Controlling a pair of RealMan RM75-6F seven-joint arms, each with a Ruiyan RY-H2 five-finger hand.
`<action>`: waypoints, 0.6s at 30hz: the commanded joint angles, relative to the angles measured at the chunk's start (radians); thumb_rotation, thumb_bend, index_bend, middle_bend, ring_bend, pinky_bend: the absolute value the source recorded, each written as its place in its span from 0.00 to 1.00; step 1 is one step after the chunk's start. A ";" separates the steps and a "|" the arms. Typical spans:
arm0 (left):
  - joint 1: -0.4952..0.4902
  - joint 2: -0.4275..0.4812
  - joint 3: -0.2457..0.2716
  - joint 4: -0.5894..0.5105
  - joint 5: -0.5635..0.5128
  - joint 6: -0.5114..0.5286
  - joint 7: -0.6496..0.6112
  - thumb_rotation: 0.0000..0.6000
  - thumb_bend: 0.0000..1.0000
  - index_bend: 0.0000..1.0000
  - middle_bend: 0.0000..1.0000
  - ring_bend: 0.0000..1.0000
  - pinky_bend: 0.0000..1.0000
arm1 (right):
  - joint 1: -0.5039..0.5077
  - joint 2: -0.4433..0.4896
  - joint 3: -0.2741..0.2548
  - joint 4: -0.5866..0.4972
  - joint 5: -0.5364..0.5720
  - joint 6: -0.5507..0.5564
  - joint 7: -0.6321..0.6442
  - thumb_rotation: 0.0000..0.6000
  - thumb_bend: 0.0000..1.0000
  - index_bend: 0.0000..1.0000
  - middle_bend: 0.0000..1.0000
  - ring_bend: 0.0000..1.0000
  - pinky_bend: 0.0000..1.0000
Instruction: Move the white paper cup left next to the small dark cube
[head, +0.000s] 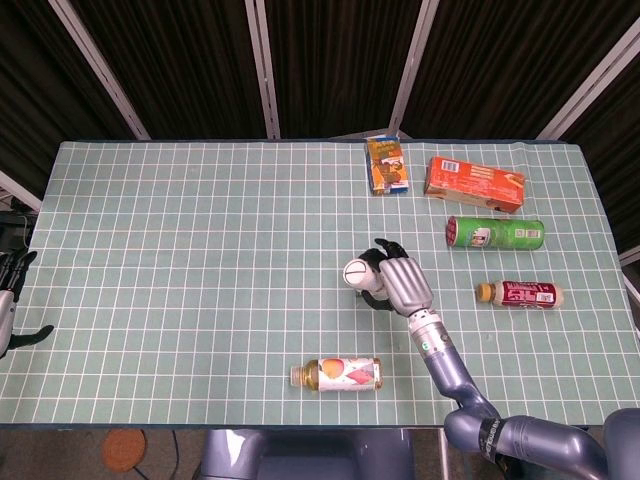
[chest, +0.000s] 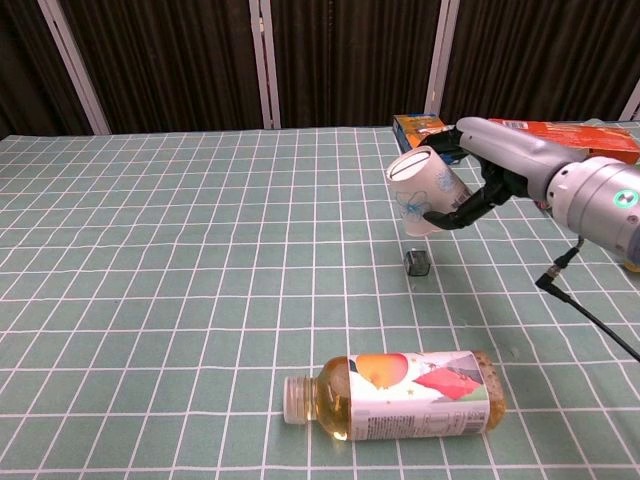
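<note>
Far left, your left hand hovers at the counter's edge; it is open. In the middle, one small dark cube lies right below one white paper cup. Your right hand holds that cup up, tilted. Set it down just beside the cube.

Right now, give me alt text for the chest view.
The right hand holds a white paper cup tilted in the air above a small dark cube on a green checked tablecloth. A juice bottle lies in front.
</note>
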 joint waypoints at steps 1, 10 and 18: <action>-0.001 0.000 -0.001 0.001 -0.002 -0.002 -0.002 1.00 0.06 0.00 0.00 0.00 0.00 | 0.026 -0.044 0.050 0.038 0.092 -0.060 0.058 1.00 0.28 0.34 0.28 0.08 0.11; -0.001 0.001 -0.001 0.004 -0.008 -0.005 -0.003 1.00 0.06 0.00 0.00 0.00 0.00 | 0.046 -0.092 0.047 0.095 0.120 -0.102 0.108 1.00 0.27 0.33 0.28 0.08 0.11; -0.002 0.001 0.001 0.002 -0.006 -0.005 -0.003 1.00 0.06 0.00 0.00 0.00 0.00 | 0.047 -0.132 0.035 0.161 0.076 -0.085 0.155 1.00 0.28 0.33 0.28 0.07 0.11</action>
